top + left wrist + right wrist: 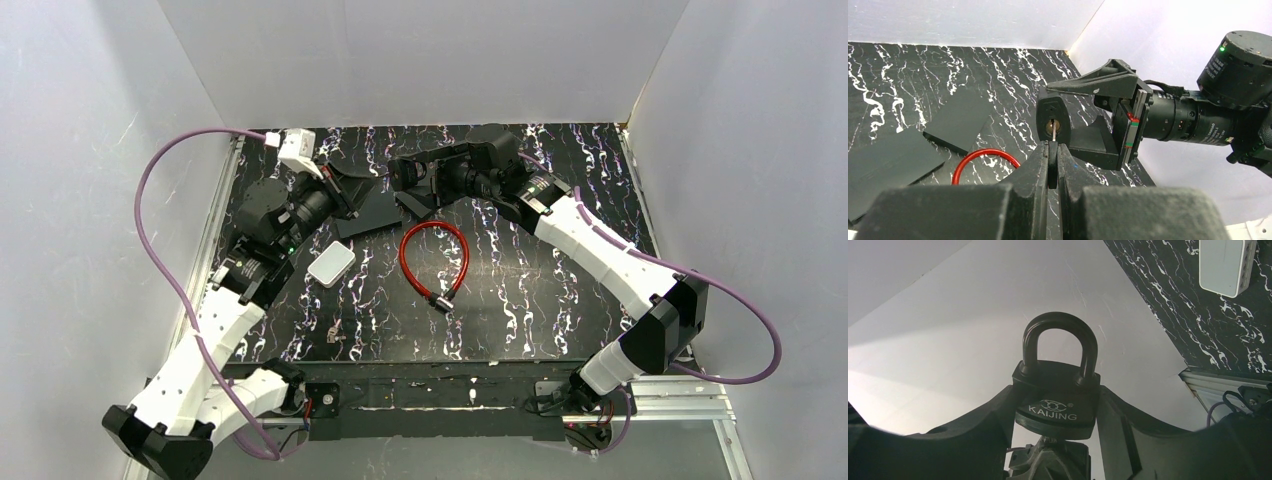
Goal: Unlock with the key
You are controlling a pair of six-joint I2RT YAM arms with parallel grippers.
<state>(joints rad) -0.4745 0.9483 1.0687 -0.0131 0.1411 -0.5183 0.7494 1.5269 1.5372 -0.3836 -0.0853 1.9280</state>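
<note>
left gripper sits closest to the lens in the left wrist view, jaws pinched tight on key. Key head is buried between the fingers, only the thin blade sticks out past the tips

blade points straight at padlock just ahead. Tip is at the keyhole in the lock's bottom face, can't tell how deep it's in

padlock is off the table, clamped by its flat sides in right gripper. Jaws are partway apart, as wide as the lock body. Both shackle legs are seated, and the shackle points away from the key side

top view, left to right: white box lies beside the left arm, black pads lie under the two wrists, red cable is looped mid-table, nearer the bases than both grippers and touching neither
</note>
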